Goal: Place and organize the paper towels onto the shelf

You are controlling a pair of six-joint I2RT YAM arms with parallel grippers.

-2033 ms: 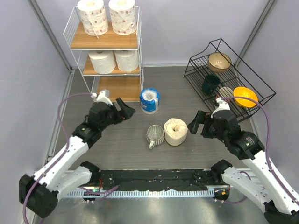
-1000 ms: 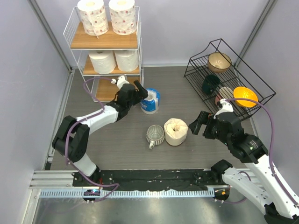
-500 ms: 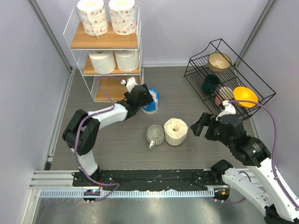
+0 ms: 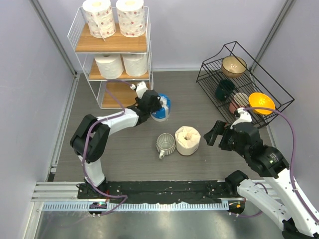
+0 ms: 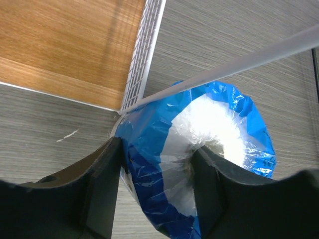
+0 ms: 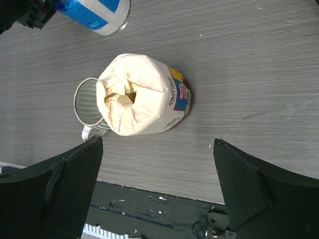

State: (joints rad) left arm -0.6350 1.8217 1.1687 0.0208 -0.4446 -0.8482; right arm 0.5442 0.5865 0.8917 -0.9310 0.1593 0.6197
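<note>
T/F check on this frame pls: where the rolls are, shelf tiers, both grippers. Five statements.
1. Two red-dotted rolls stand on the shelf's top board. True.
2. The blue-wrapped roll sits on the shelf's bottom board. False: it stands on the table just off the shelf's corner, with the left gripper's fingers around part of it.
3. The right gripper is shut on the cream roll. False: it is open and apart from the roll.
4. The glass mug stands right beside the cream roll. True.
5. The middle board holds one roll. False: it holds two plain white rolls.
</note>
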